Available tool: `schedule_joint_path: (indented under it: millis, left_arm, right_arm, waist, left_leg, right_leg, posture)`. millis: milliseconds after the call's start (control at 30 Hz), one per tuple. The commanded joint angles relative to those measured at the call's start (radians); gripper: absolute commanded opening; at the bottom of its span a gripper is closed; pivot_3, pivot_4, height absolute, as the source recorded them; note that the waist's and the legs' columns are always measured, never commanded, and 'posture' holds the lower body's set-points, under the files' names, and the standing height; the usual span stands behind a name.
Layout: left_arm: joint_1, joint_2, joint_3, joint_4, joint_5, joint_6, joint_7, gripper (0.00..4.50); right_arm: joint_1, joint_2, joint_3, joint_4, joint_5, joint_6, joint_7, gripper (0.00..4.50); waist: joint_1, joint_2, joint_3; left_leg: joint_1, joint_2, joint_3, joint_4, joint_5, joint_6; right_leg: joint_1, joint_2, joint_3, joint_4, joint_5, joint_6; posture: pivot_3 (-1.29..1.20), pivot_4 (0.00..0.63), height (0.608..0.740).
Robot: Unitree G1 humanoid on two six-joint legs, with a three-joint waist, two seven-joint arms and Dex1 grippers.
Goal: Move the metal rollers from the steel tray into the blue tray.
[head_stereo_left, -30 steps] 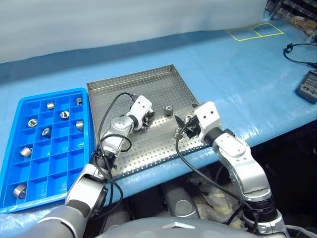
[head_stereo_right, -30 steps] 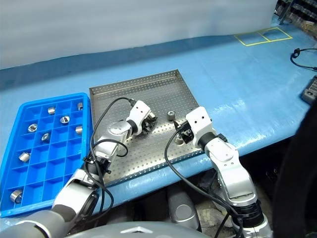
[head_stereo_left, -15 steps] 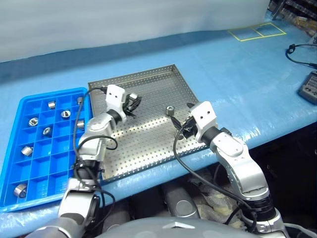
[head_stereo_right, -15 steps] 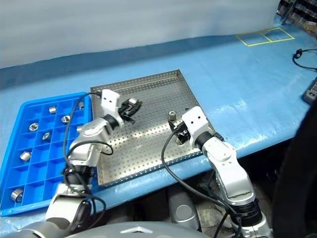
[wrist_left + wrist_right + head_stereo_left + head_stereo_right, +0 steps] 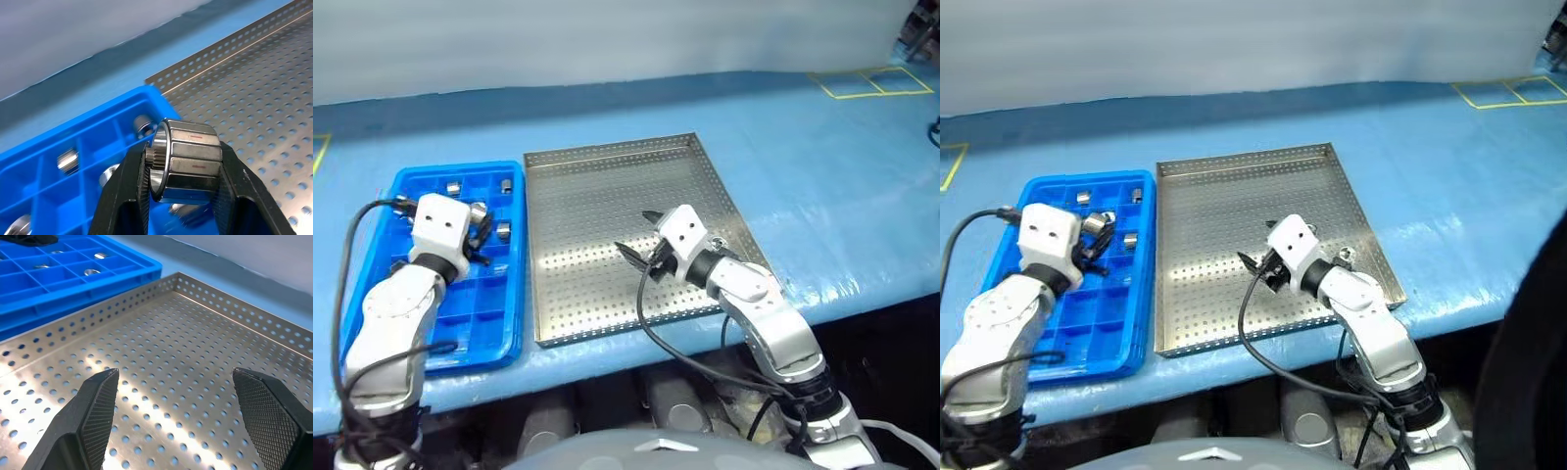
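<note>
A blue-covered bench [image 5: 803, 147] carries the steel tray [image 5: 597, 196]; use it as your reference. The blue tray [image 5: 514, 294] lies just beside its left rim. Your left gripper [image 5: 183, 196] hangs over the blue tray, its fingers [image 5: 122, 196] closed on one roller [image 5: 188, 159], gripping it on both sides. Other rollers [image 5: 503, 230] sit in the blue tray's compartments. Your right gripper [image 5: 186, 406] sits over the steel tray with its fingers [image 5: 98, 411] spread wide and nothing between them. One roller [image 5: 719, 245] lies in the steel tray near its right rim.
</note>
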State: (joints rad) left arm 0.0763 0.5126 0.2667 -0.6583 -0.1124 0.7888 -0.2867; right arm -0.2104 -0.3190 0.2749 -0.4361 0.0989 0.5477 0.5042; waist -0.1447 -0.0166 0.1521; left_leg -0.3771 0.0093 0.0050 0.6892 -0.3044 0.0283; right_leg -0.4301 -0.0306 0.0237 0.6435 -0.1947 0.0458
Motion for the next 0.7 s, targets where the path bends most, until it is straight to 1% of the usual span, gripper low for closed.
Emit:
schedule_joint_path:
  millis: [33, 167, 300, 400, 700]
  left_arm:
    - [0.065, 0.010, 0.051, -0.126, 0.029, 0.061, 0.022, 1.32]
    - [0.133, -0.023, 0.095, -0.179, 0.029, 0.105, 0.038, 1.32]
    - [0.182, -0.057, 0.126, -0.174, 0.033, 0.108, 0.055, 1.32]
    - [0.186, -0.067, 0.129, -0.146, 0.028, 0.099, 0.053, 1.32]
    - [0.148, -0.071, 0.065, -0.015, 0.043, 0.045, 0.056, 1.32]
  right_arm:
    - [-0.020, 0.002, 0.008, -0.002, 0.016, -0.030, 0.026, 3.90]
    - [-0.040, 0.006, 0.023, 0.017, 0.020, -0.036, 0.047, 3.90]
    - [-0.053, 0.009, 0.029, 0.031, 0.020, -0.040, 0.059, 3.90]
    - [-0.057, 0.010, 0.030, 0.037, 0.018, -0.042, 0.066, 3.90]
    - [-0.059, 0.010, 0.025, 0.038, 0.013, -0.048, 0.065, 3.90]
  waist:
    - [0.030, 0.000, 0.000]
    - [0.082, 0.000, 0.000]
    - [0.109, -0.001, 0.000]
    - [0.122, -0.001, 0.000]
    - [0.126, -0.001, 0.000]
  left_leg:
    - [0.000, 0.000, 0.000, 0.000, 0.000, 0.000]
    - [0.000, 0.000, -0.001, 0.000, 0.000, 0.000]
    - [0.000, 0.000, -0.001, 0.000, 0.001, -0.001]
    - [0.000, 0.000, -0.001, 0.000, 0.001, -0.001]
    - [0.000, -0.001, -0.001, 0.000, 0.001, -0.001]
  right_leg:
    - [0.000, 0.000, 0.000, 0.000, 0.000, 0.000]
    - [0.000, -0.001, -0.002, 0.000, -0.001, -0.002]
    - [0.001, -0.003, -0.005, 0.000, -0.001, -0.003]
    - [0.001, -0.004, -0.008, 0.000, -0.004, -0.007]
    - [0.002, -0.004, -0.009, 0.000, -0.004, -0.007]
  posture:
    - [-0.05, 0.150, 0.740]
    - [-0.03, 0.150, 0.740]
    - [-0.01, 0.150, 0.740]
    - [0.00, 0.150, 0.740]
    - [-0.02, 0.150, 0.740]
